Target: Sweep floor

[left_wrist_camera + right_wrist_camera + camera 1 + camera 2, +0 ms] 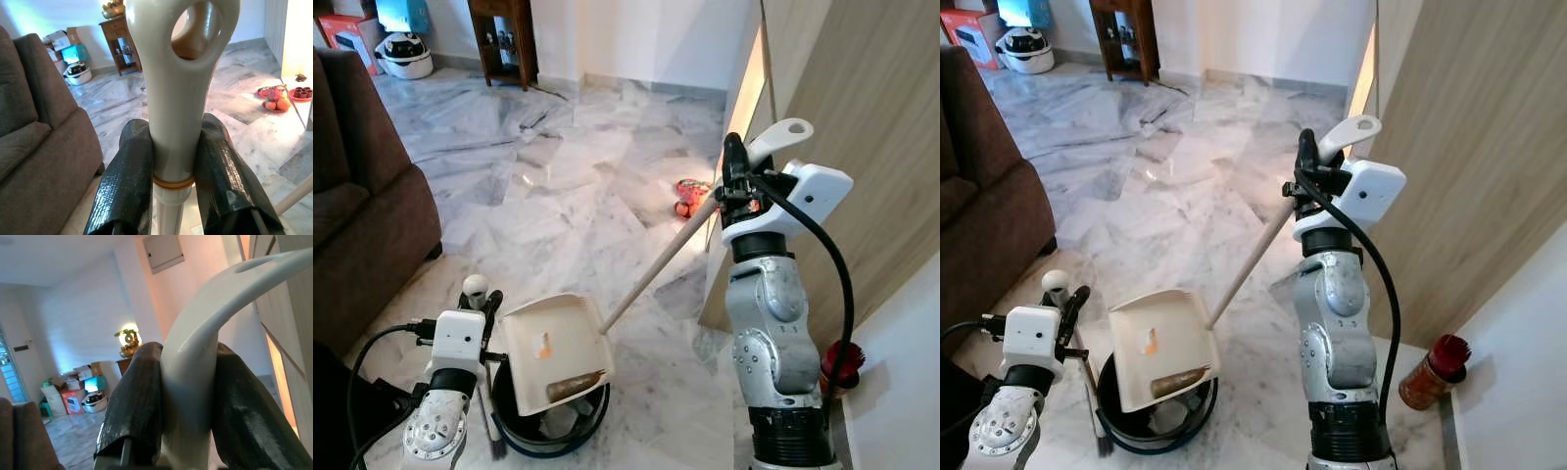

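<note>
The right gripper (734, 166) is clamped on the curved white grip of the dustpan handle (658, 264), both black fingers (137, 401) pressed against its sides just below the hanging loop. Holding at the far end of the long handle lets the arm stand well above the bin (548, 431) while steering the pan. The dustpan (553, 348) sits tilted over the bin's rim, its mouth turned down toward the opening, so debris can slide in; a brown lump (576, 386) and an orange scrap (544, 345) lie on the pan's face, apparently not yet tipped out. The left gripper (487, 305) is closed around the pale broom handle (178, 112), which stands upright just beside the bin on the robot's left, parked out of the pan's way. Judged from this arrangement, the step in hand is emptying the pan; a steeper tilt is probably needed. Beyond the bin, marble floor (568, 186) extends to a sofa (362, 215) and a plate of fruit (690, 196).
</note>
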Motion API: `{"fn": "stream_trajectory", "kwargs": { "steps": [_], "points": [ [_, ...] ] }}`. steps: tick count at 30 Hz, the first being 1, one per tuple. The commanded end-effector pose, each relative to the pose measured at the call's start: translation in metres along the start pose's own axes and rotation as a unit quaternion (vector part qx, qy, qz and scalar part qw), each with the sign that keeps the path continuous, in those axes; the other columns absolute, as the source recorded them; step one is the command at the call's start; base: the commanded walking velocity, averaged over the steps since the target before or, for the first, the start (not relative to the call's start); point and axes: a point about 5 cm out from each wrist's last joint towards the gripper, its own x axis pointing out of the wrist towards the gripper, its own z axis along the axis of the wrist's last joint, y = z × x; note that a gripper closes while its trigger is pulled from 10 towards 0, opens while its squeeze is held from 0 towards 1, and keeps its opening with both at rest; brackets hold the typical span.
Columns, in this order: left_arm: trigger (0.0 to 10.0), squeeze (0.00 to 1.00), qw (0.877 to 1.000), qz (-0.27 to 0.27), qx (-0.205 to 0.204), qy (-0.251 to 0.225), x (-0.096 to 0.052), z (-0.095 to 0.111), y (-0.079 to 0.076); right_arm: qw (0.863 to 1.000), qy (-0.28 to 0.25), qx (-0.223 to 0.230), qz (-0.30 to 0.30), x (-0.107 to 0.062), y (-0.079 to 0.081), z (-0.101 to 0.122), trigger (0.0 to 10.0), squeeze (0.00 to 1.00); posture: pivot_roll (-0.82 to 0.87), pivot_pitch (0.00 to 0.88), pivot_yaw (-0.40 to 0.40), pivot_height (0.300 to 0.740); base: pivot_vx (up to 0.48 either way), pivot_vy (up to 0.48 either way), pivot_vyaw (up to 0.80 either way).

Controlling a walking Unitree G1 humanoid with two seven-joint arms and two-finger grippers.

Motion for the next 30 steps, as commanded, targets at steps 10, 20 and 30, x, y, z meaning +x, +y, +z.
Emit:
{"fn": "stream_trajectory", "kwargs": {
  "steps": [10, 20, 30],
  "points": [
    [10.0, 0.00, 1.000, 0.002, 0.005, -0.025, 0.003, 0.008, 0.001, 0.996, -0.074, -0.018, 0.054, -0.001, 0.026, 0.023, 10.0, 0.00, 0.22, 0.026, -0.012, 0.740, 0.000, 0.000, 0.00],
    [10.0, 0.00, 0.999, -0.002, 0.011, -0.030, 0.003, 0.010, 0.002, 0.990, -0.105, -0.008, 0.094, -0.012, 0.058, 0.030, 10.0, 0.00, 0.23, 0.032, -0.009, 0.740, 0.000, 0.000, 0.00],
    [10.0, 0.00, 0.999, -0.005, 0.014, -0.032, 0.003, 0.011, 0.001, 0.972, -0.143, -0.044, 0.184, -0.030, 0.101, 0.032, 10.0, 0.00, 0.23, 0.039, -0.008, 0.740, 0.000, 0.000, 0.00]
  ]
}}
